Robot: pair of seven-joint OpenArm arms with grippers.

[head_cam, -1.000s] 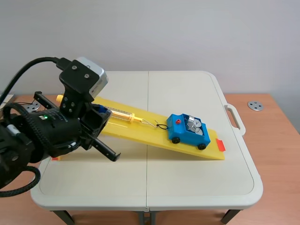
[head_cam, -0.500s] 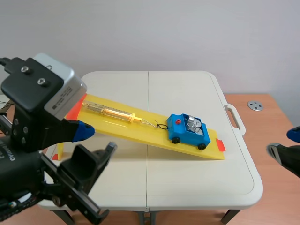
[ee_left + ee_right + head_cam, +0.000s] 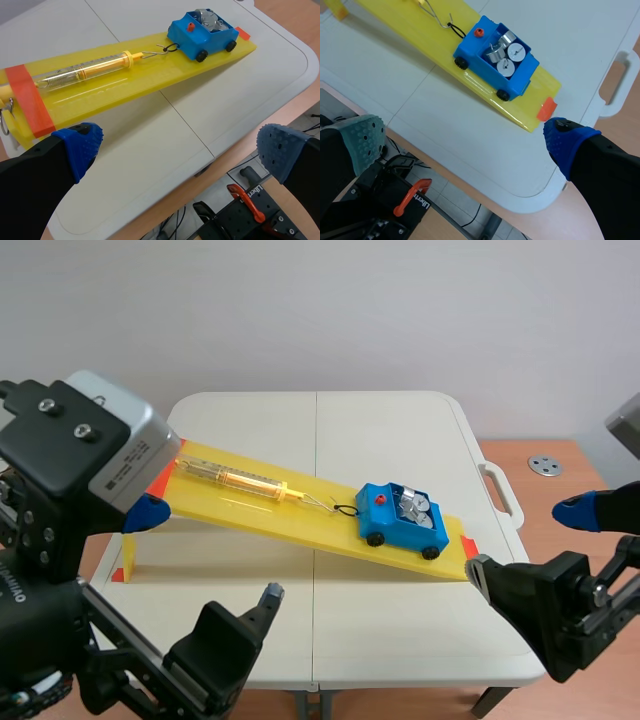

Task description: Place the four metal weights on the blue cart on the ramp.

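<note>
Black fingers on the left gripper (image 3: 180, 147) and right gripper (image 3: 465, 136) gape wide, holding nothing, by the table's (image 3: 400, 630) near edge. Further out, the blue cart (image 3: 495, 62) sits low on the ramp (image 3: 100, 90), lengthwise down the slope and nearer the right arm, with the metal weights (image 3: 506, 52) already inside.

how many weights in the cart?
4 weights, all in the blue cart on the ramp: two face-up toward its rear, two tipped beside them. Any underneath would be hidden.

The table (image 3: 400, 620) was viewed from the robot's side, from farther off; both wrist views were aimed down from above its near edge, the blue cart (image 3: 402, 525) being shared by all
</note>
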